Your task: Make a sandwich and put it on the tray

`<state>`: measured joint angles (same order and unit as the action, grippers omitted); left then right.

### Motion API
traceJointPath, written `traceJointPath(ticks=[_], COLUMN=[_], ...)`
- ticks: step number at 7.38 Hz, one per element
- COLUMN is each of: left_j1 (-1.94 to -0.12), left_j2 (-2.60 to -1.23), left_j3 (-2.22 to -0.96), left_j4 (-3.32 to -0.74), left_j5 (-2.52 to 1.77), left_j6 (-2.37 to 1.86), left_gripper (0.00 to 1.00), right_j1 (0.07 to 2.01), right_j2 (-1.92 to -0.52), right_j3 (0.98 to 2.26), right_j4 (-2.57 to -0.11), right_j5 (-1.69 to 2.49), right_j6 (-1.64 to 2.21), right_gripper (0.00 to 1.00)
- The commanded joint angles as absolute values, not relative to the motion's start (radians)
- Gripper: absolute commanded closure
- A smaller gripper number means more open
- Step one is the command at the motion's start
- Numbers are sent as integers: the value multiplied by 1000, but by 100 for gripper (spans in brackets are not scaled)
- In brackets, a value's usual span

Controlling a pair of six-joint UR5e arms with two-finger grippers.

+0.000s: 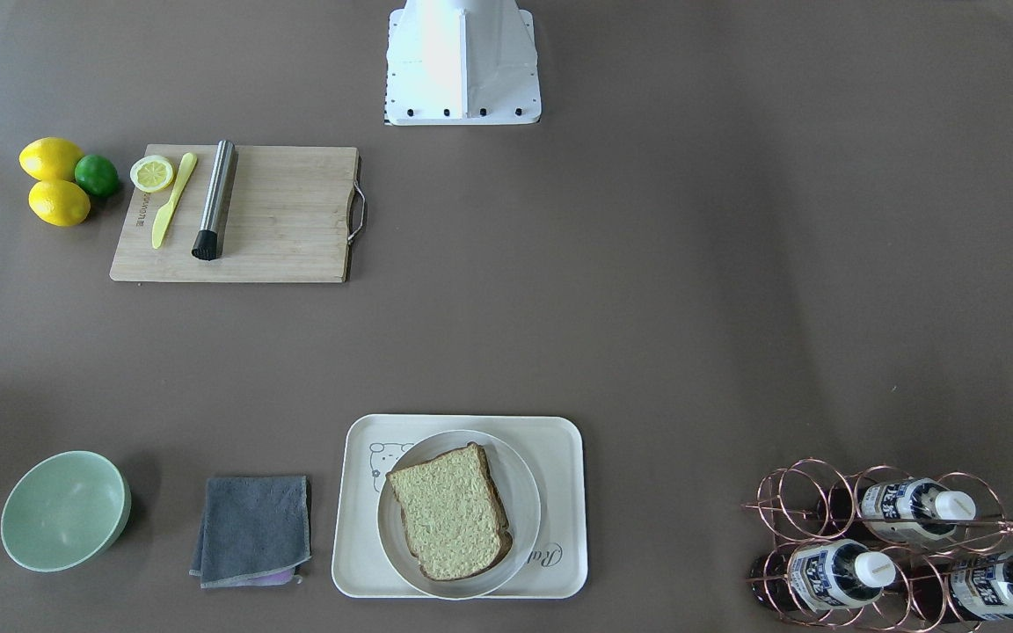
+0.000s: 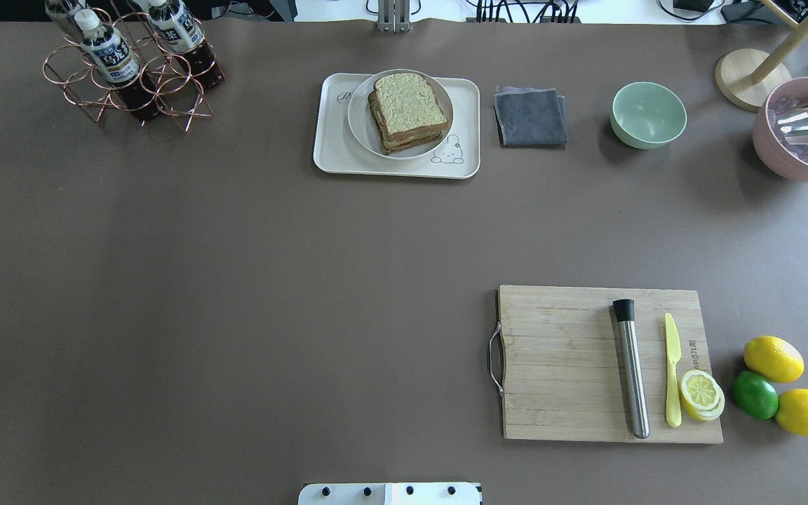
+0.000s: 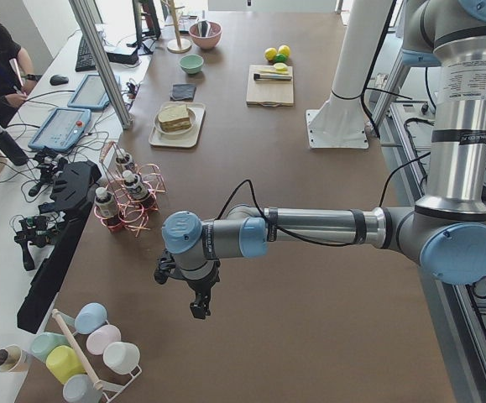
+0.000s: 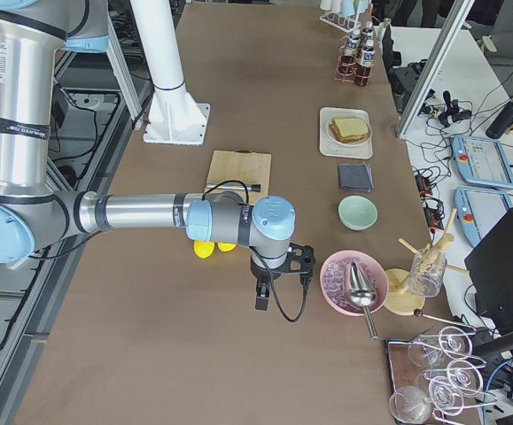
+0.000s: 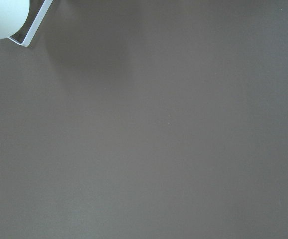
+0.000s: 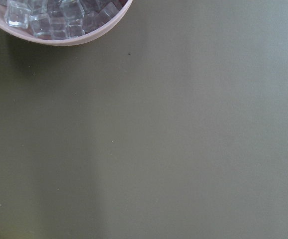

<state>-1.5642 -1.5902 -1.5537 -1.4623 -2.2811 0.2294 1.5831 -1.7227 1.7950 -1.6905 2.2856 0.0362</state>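
the stacked sandwich of tan speckled bread slices with dark crusts (image 2: 409,112) is seen lying on a round white plate (image 2: 360,120). the plate is set inside the cream rectangular plastic tray with the cartoon animal (image 2: 327,153), at 12 o'clock of the table in the overhead view, so the task is judged done or nearly so. the filling between the slices cannot be made out. a folded grey cloth (image 2: 530,118) lies at 3 o'clock of the tray, apart from it. the left gripper (image 3: 199,304) and the right gripper (image 4: 261,297) are held well above bare table at opposite ends, well apart from the tray, probably so that the plate is left unobstructed. whether their jaws are spread or closed cannot be told from the side views.
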Motion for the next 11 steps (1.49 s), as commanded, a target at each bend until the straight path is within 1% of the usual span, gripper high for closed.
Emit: traceJointPath(ticks=[1, 11], left_j1=[-1563, -1563], left_j2=[-1591, -1591], left_j3=[-1543, -1528], left_j4=[-1463, -1465], left_j5=[-2281, -2283], left_j6=[230, 233], left_gripper=[1, 1], right_j1=[1583, 1585], right_j2=[-1723, -1723], right_j3=[1796, 1796], right_j4=[-1690, -1690], right_j5=[2286, 2286], right_j6=[37, 35], right_gripper=[0, 0])
